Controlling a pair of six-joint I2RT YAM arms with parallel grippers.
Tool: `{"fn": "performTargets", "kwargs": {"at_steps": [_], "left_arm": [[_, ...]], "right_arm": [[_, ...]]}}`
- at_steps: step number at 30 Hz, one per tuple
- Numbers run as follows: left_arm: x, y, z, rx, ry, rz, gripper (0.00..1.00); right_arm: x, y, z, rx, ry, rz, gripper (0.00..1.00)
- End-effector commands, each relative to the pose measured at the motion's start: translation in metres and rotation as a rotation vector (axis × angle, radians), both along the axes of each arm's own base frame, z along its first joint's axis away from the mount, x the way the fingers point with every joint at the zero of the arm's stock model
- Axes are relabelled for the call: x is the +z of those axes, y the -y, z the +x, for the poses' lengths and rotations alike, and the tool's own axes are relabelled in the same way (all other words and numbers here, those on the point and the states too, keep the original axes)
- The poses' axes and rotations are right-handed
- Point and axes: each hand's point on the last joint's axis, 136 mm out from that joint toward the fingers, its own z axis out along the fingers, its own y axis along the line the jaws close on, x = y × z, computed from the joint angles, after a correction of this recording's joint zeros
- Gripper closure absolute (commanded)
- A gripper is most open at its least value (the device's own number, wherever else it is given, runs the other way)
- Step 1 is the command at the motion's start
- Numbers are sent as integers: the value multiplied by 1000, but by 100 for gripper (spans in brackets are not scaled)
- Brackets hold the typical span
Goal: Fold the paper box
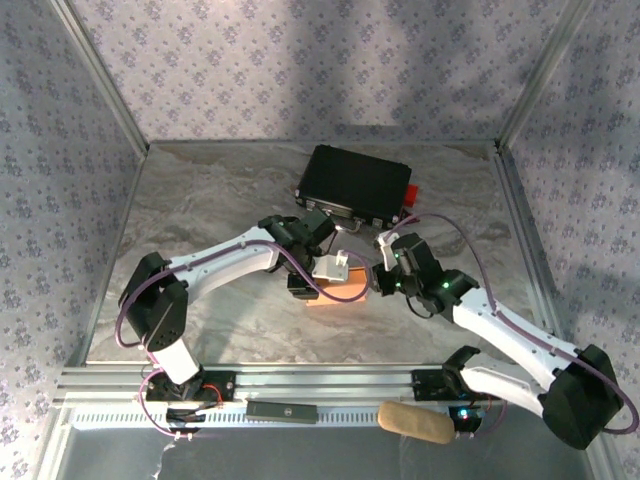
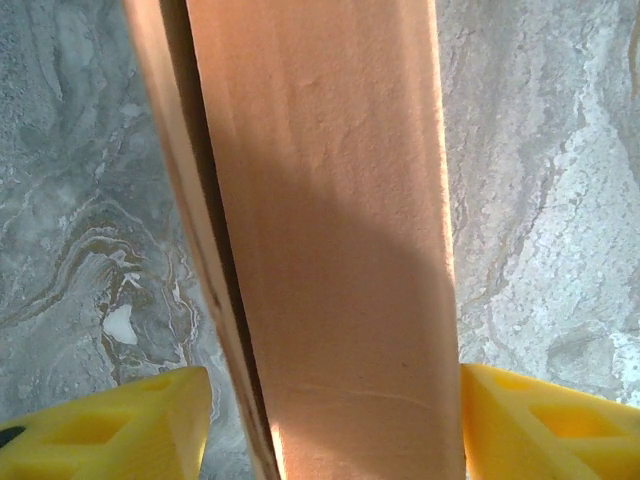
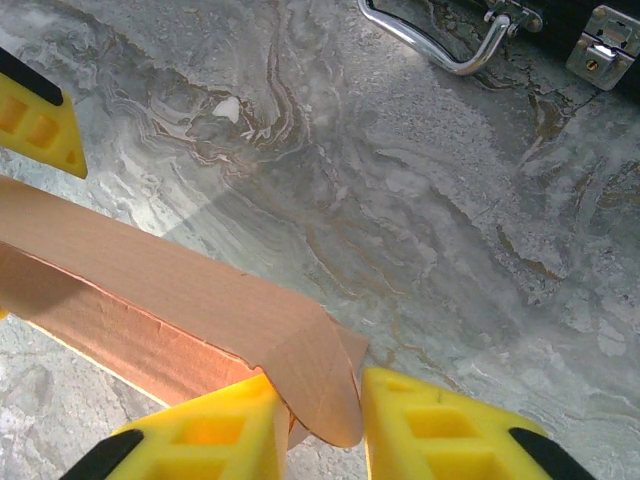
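quick update, two grippers here. The paper box (image 1: pixel 340 292) is held up above the marble table (image 1: pixel 200 200) on the near side of the black case (image 1: pixel 355 185), close to it but not touching afaict, roughly level w/ the case's middle. It's salmon-orange and partly folded up.

My left gripper (image 2: pixel 335 390) sits over the end of the box that's under the case's left half. From its wrist cam the box runs straight btwn my yellow fingers (image 2: pixel 545 425). One pad is right against the box's long edge. The other is just beside a thin side strip, w/ a sliver of table showing btwn them. So I'm straddling it, but idk if that counts as a real squeeze, can't tell.

My right gripper (image 3: pixel 325 400) is at the box end under the case's right half. Its fingers (image 3: pixel 450 430) stand close together, and a rounded flap (image 3: pixel 315 385) curls over w/ its tip filling the gap btwn them. Pinched or only touching? can't tell tbh.

The right wrist cam also sees the case's metal handle (image 3: pixel 440 45) and a latch (image 3: pixel 600 45) beyond the flap. A small red bit (image 1: pixel 412 193) sits at the case's right end.
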Motion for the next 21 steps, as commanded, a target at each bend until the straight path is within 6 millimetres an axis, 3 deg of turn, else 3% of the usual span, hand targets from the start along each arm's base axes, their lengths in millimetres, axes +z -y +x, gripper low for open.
{"fn": "performTargets", "kwargs": {"at_steps": [1, 10, 21], "left_arm": [[12, -2, -1, 10, 9, -34, 35], [11, 3, -1, 27, -8, -49, 35], [13, 9, -1, 41, -13, -69, 35]], "right_arm": [[7, -1, 5, -6, 17, -25, 75], [9, -2, 8, -21, 11, -36, 86], [14, -6, 9, -56, 0, -43, 92]]}}
